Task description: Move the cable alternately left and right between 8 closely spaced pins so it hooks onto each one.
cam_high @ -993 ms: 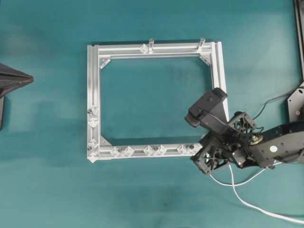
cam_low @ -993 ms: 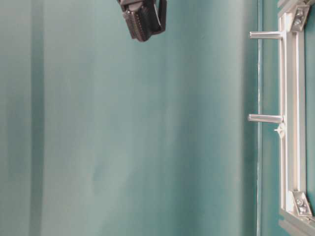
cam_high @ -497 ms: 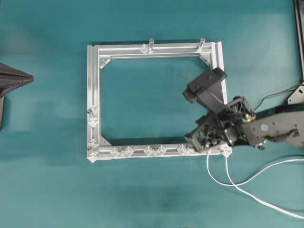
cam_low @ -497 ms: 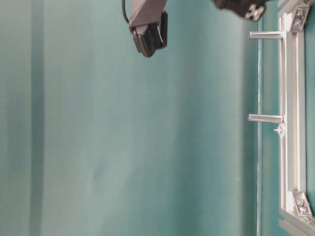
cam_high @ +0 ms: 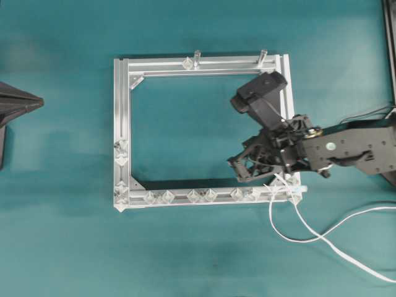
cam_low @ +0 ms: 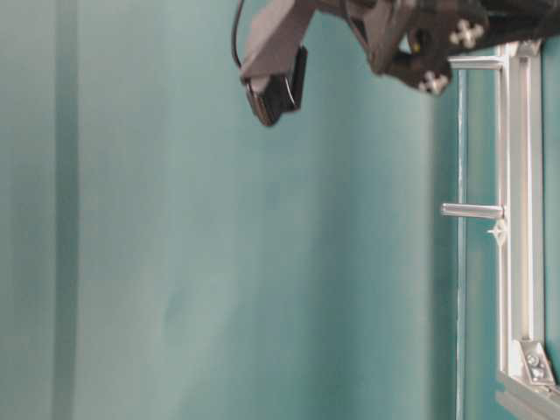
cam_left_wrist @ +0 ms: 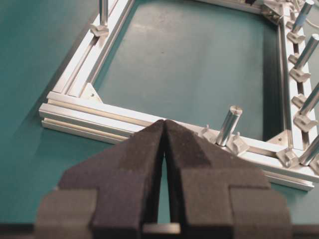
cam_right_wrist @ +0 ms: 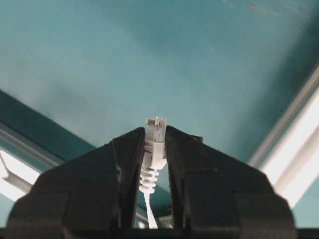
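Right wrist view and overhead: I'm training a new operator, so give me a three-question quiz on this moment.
1. True or false: the right gripper is shut on the cable's plug.
2. The left gripper holds: A) the cable, B) a pin, C) nothing.
3. Over which corner of the frame, in the overhead view, does the cable cross?

Key: 1 true; 2 C; 3 the lower right corner.

The overhead view looks straight down on the whole frame [cam_high: 201, 130]. The table-level view, rolled sideways, catches one frame rail. Each wrist camera looks out closely past its own gripper, the left gripper [cam_left_wrist: 164, 130] facing the same frame.
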You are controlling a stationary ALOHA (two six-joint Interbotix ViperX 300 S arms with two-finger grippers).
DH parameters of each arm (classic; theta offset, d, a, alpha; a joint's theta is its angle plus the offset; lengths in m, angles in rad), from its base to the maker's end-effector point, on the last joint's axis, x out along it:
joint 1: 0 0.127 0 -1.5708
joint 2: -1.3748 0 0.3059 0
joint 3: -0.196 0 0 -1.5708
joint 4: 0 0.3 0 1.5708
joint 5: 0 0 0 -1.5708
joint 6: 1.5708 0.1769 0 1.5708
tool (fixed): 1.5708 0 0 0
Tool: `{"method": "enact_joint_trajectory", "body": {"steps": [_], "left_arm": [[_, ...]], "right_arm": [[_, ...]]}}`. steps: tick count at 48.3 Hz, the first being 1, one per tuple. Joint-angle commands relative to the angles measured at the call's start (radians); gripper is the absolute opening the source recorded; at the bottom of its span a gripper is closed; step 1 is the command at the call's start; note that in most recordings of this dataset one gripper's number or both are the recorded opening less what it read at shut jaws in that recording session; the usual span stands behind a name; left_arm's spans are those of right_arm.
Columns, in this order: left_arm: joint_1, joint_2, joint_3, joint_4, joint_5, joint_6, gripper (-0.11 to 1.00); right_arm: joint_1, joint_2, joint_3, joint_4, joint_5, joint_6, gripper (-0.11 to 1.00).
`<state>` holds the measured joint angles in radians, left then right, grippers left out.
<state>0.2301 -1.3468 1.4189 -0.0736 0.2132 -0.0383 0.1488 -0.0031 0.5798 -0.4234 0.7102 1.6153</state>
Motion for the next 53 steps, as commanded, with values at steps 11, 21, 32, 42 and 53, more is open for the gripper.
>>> {"method": "enact_joint_trajectory", "body": {"steps": [11,21,32,42,53], "left_arm": [[0.003,0.008,-0.011,0.002,-0.008,-0.009,0.01],[0.003,0.008,-0.011,0.002,-0.009,-0.009,0.01],[0.003,0.008,-0.011,0.002,-0.008,-0.009,0.01],[0.003,0.008,-0.011,0.002,-0.008,-0.009,0.01],[0.003,0.008,-0.011,0.002,-0.008,-0.009,0.01]], "right_arm": [[-0.017,0.078,-0.140,-0.005,-0.005,-0.052,0.19],[-0.026,0.107,-0.178,-0.006,-0.002,-0.060,0.19],[-0.021,0.101,-0.181,0.025,0.003,-0.058,0.19],[0.012,0.101,-0.187,0.084,0.003,-0.046,0.19],[0.072,0.101,-0.196,0.101,0.025,0.040,0.19]]}}
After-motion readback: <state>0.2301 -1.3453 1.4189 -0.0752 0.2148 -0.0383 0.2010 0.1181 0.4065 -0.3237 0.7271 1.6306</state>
